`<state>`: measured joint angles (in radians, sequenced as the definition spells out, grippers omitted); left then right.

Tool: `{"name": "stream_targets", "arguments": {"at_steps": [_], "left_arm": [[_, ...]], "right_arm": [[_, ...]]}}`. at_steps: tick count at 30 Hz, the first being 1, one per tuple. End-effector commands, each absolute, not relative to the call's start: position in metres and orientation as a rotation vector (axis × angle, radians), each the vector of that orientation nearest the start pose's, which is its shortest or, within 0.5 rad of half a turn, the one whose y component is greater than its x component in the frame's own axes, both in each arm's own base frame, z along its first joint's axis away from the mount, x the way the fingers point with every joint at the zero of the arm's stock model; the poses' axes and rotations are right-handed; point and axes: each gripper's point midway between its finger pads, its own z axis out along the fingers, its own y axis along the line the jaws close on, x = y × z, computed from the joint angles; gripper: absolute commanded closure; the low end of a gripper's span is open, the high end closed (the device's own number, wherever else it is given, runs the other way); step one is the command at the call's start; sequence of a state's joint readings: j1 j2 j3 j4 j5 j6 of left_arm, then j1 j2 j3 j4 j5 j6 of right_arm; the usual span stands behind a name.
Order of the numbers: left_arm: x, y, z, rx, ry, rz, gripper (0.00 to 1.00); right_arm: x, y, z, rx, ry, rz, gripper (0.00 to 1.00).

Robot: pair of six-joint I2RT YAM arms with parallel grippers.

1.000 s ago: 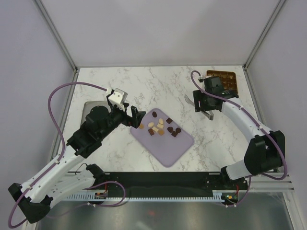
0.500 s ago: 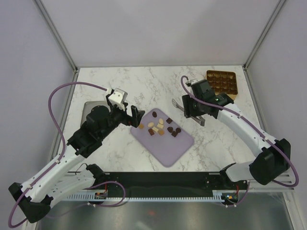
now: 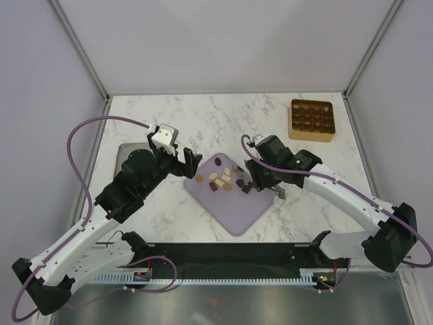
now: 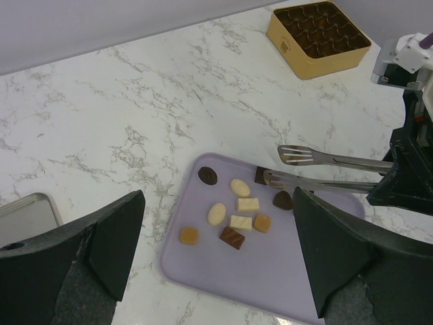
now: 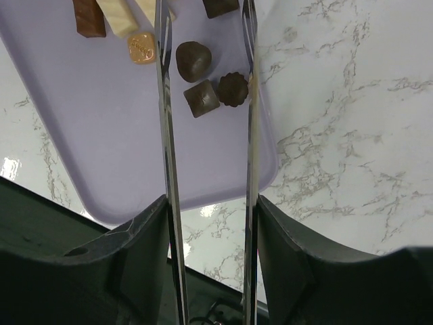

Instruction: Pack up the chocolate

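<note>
The chocolate (image 3: 226, 179), in dark, tan and cream pieces, lies loose on the lilac mat (image 3: 237, 213) in the middle of the table (image 3: 203, 118). Metal tongs (image 4: 298, 155) reach over the dark pieces on the mat's right side, their arms apart, clamped in the right pincer (image 5: 211, 200). The left pincer (image 4: 215, 254) hangs near the mat's left edge, fingers wide apart. The gold tray (image 4: 318, 66) sits at the far right corner, well apart from the mat

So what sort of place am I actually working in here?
Looks like an enclosed robot test cell, not a kitchen: plain walls on aluminium frame posts, robot arms bolted to a marble-pattern table, and only staged props, chocolates on a lilac mat and a gold tray.
</note>
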<state>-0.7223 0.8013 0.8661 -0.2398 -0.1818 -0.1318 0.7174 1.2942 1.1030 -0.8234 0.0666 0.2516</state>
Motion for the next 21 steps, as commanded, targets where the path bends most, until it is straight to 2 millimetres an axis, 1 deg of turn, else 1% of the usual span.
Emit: {"name": "stream_targets", "arguments": {"at_steps": [1, 5, 11, 15, 21], "left_arm": [[0.256, -0.182, 0.303, 0.386, 1.692, -0.417, 0.03], [0.256, -0.182, 0.303, 0.388, 1.691, -0.416, 0.03], [0.256, -0.183, 0.302, 0.391, 1.694, -0.418, 0.03], [0.256, -0.183, 0.301, 0.393, 1.697, -0.418, 0.03], [0.256, -0.184, 0.301, 0.395, 1.697, -0.419, 0.03]], "right_arm": [[0.223, 0.191, 0.156, -0.549, 2.508, 0.274, 0.42], [0.213, 0.194, 0.152, -0.604, 2.517, 0.313, 0.44], [0.205, 0.196, 0.144, -0.651, 2.535, 0.333, 0.44], [0.203, 0.196, 0.141, -0.674, 2.539, 0.323, 0.44], [0.201, 0.196, 0.126, -0.705, 2.567, 0.299, 0.44]]}}
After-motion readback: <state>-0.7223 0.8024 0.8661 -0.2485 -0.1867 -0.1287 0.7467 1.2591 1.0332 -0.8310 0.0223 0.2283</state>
